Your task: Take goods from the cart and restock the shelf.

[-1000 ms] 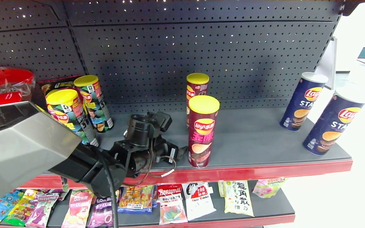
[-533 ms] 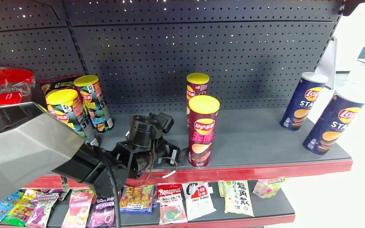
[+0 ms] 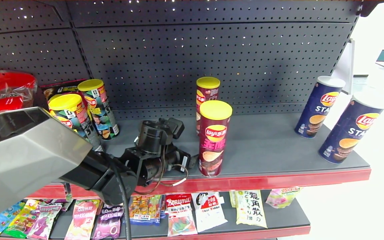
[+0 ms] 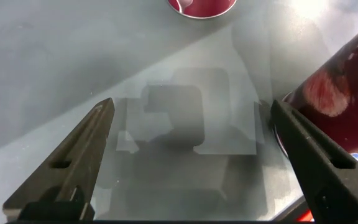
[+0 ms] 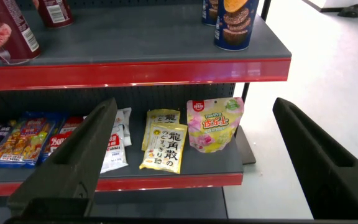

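Note:
A maroon chip can with a yellow lid stands upright near the front edge of the grey shelf. A second maroon can stands right behind it. My left arm's wrist lies low over the shelf just left of the front can. My left gripper is open over bare shelf, and the front can sits just outside one finger. The rear can's base shows farther off. My right gripper is open and holds nothing, out in front of the shelves below the red shelf lip.
Two dark blue chip cans stand at the shelf's right end. Multicoloured yellow-lidded cans and red bags fill the left. Snack bags lie on the lower shelf. A pegboard wall backs the shelf.
My left arm has crept a little to the right, closer to the front maroon can. That can's top has shifted very slightly right. The other goods stay put.

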`<state>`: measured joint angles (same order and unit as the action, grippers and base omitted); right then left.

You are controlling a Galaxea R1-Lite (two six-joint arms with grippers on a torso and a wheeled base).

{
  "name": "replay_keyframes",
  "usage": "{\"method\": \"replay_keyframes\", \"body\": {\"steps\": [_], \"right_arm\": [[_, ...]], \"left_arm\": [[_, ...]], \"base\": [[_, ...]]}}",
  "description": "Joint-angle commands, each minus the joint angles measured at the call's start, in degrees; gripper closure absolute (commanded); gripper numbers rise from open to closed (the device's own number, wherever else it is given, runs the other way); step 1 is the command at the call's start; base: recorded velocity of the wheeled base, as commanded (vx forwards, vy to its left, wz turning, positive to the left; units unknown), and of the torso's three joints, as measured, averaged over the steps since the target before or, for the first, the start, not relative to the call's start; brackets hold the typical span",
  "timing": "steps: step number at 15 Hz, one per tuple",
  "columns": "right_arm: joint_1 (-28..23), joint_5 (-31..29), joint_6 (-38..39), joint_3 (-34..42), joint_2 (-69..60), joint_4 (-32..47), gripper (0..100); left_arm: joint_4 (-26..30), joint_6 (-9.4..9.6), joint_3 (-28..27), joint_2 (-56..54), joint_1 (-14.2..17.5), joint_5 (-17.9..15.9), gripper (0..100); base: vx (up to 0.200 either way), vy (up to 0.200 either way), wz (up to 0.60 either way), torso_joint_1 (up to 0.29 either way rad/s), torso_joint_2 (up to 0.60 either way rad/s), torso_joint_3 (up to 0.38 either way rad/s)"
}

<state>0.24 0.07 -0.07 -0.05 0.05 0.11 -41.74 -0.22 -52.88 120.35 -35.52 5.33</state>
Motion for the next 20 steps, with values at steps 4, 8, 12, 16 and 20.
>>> {"method": "replay_keyframes", "body": {"steps": [4,8,12,16,20], "right_arm": [[0.02,0.01,-0.01,0.05,0.04,0.07,0],[0.02,0.01,-0.01,0.05,0.04,0.07,0],[0.02,0.01,-0.01,0.05,0.04,-0.02,0],[0.02,0.01,-0.01,-0.04,0.04,-0.02,0],[0.02,0.01,-0.01,-0.04,0.04,-0.02,0]], "left_arm": [[0.08,-0.04,-0.82,0.77,-0.07,0.03,0],[0.17,-0.04,-0.12,0.24,0.37,0.30,0],[3.51,1.98,8.32,-13.82,3.71,0.21,0],[10.72,6.46,20.63,-41.16,8.98,-0.41,0],[33.65,6.90,27.39,-79.56,16.71,-3.66,0]], "base": [[0.000,0.000,0.00,0.000,0.00,0.000],[0.000,0.000,0.00,0.000,0.00,0.000],[0.000,0.000,0.00,0.000,0.00,0.000],[0.000,0.000,0.00,0.000,0.00,0.000],[0.000,0.000,0.00,0.000,0.00,0.000]]}}
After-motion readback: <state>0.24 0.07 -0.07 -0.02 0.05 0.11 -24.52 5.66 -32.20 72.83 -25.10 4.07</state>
